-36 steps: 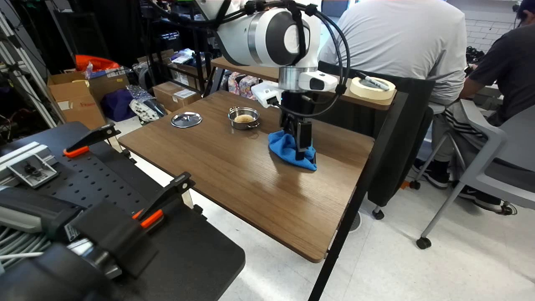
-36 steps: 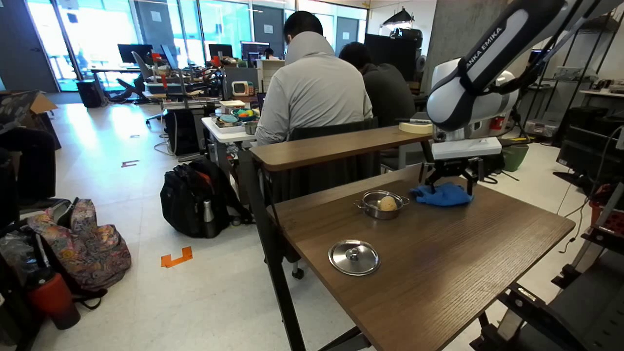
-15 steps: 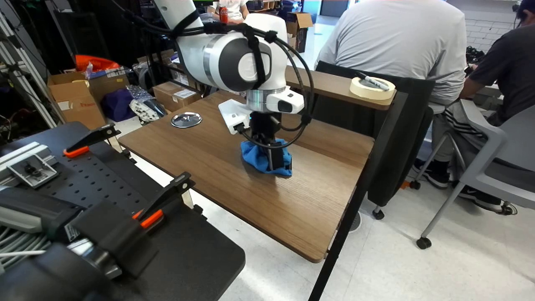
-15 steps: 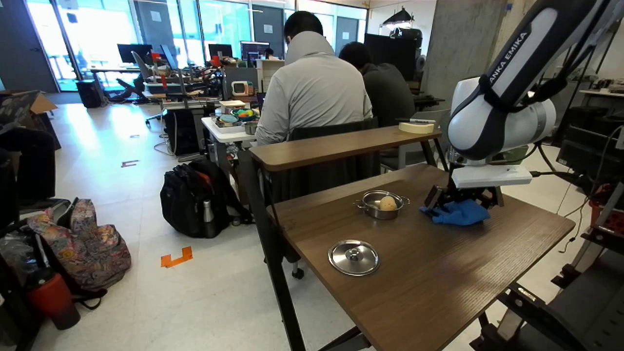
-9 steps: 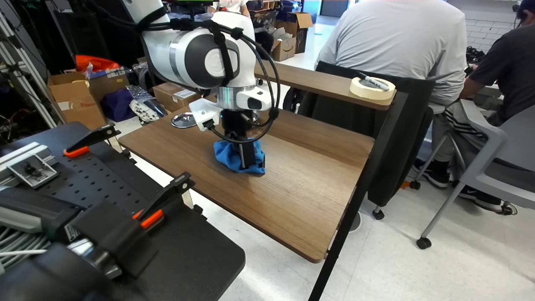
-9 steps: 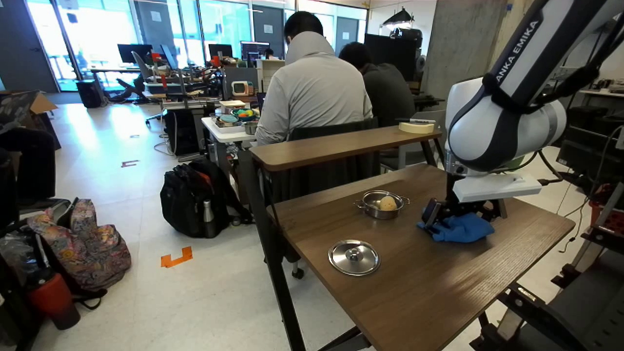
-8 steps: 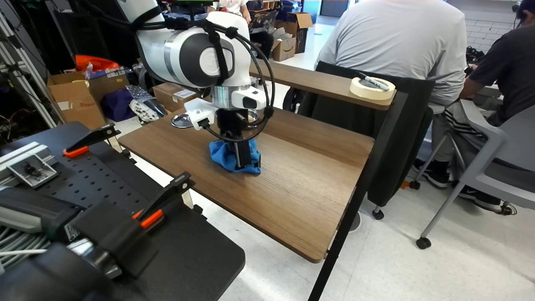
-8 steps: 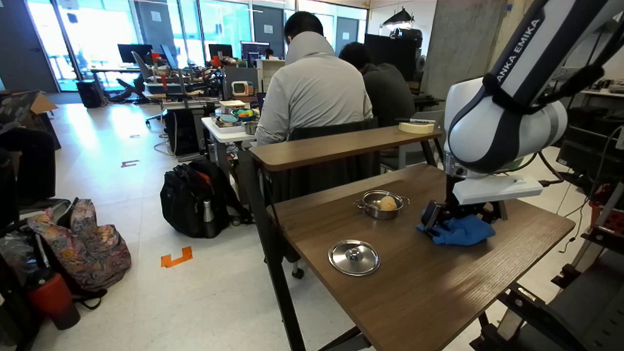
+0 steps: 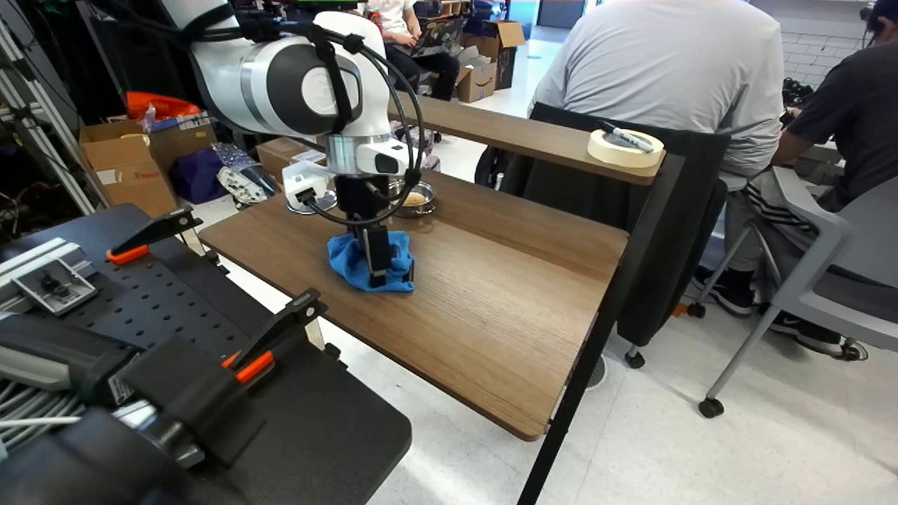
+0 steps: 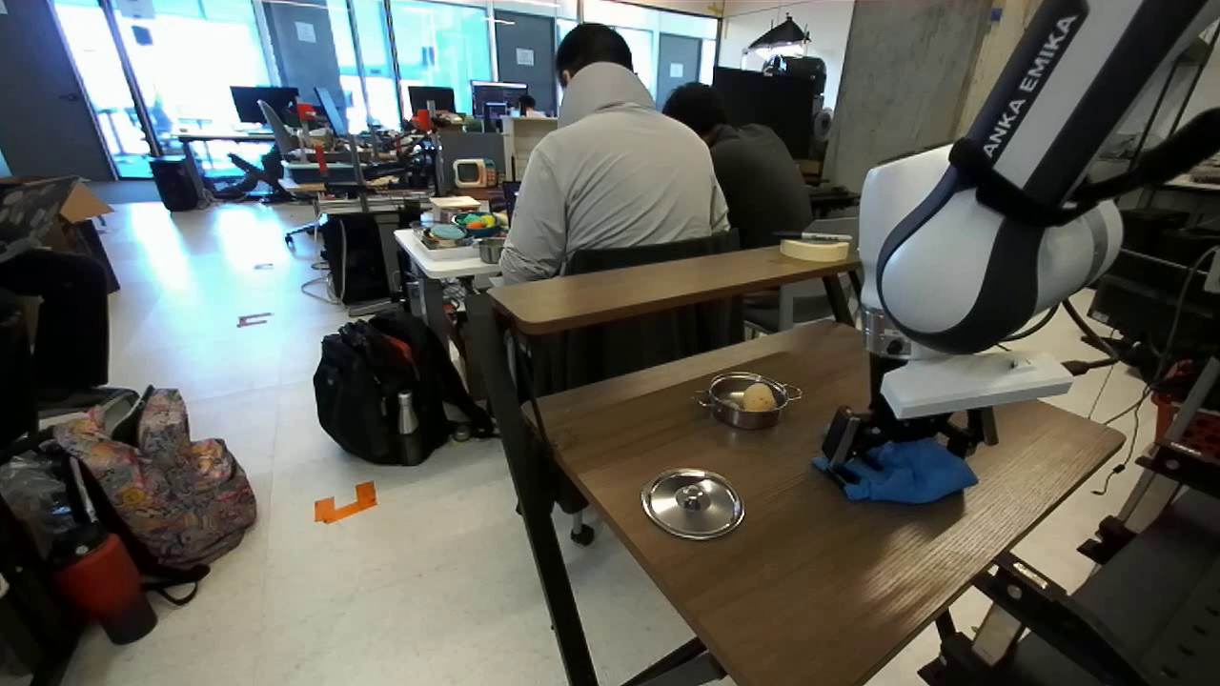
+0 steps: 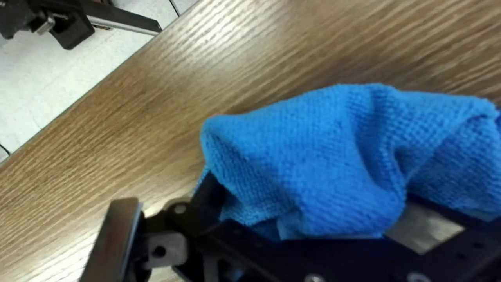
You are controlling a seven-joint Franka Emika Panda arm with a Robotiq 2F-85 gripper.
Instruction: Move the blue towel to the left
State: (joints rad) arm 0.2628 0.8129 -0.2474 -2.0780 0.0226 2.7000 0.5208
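The blue towel (image 9: 349, 261) lies bunched on the brown wooden table (image 9: 491, 330). It also shows in the other exterior picture (image 10: 917, 474) and fills the middle of the wrist view (image 11: 336, 156). My gripper (image 9: 393, 273) points down at the towel, low over the table, with cloth gathered up between its fingers. In an exterior view the gripper (image 10: 910, 465) has its knuckles on both sides of the towel. The fingertips are mostly hidden in the folds. The towel travels with the gripper, though the jaws are wide open. The towel's underside touches or nearly touches the table.
A small steel pot (image 10: 734, 415) holding a round tan object (image 10: 759, 398) stands behind the towel. A steel lid (image 10: 692, 503) lies nearby. A raised shelf (image 10: 667, 288) runs along one table side, with a tape roll (image 9: 624, 149). Black clamps (image 9: 280, 326) stand beside the opposite table edge.
The gripper and the towel have moved together: leftward in one exterior picture, toward the camera and slightly right in the other. The pot and lid have stayed put.
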